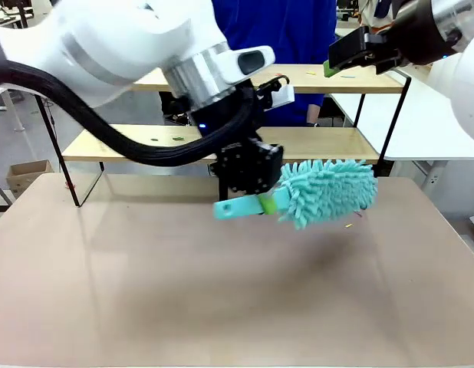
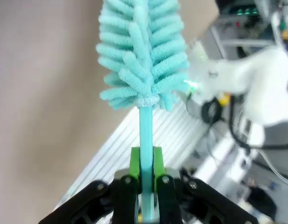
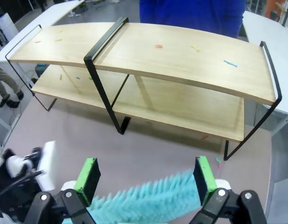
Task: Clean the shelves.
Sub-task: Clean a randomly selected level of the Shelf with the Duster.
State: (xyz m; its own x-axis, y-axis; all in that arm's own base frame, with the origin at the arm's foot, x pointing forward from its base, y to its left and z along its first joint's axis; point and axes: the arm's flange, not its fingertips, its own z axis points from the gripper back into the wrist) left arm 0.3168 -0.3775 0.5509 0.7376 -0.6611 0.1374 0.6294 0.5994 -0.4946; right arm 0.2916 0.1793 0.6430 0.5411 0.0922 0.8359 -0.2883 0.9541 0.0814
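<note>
From the front, the left gripper (image 1: 260, 205) is clenched on the flat teal handle of a microfibre duster (image 1: 327, 192). The duster's shaggy head hangs over the beige tabletop (image 1: 145, 291), just in front of the shelves (image 1: 321, 142), which stand along its far edge. The right gripper (image 1: 343, 60) hovers by the top board's right end.

Along the left wrist, green pads (image 2: 133, 161) pinch the slim plastic handle, and soft chenille strands fan out beyond.

Along the right wrist, that pincer is spread wide with nothing between its jaws. Below it lie two smooth pale wooden boards in thin black wire, with a central upright (image 3: 101, 79). Coloured scraps (image 3: 230, 63) dot the wood. I'd reckon the rack is light and stiff and would slide under a hard push, so it is best steadied by the frame.
</note>
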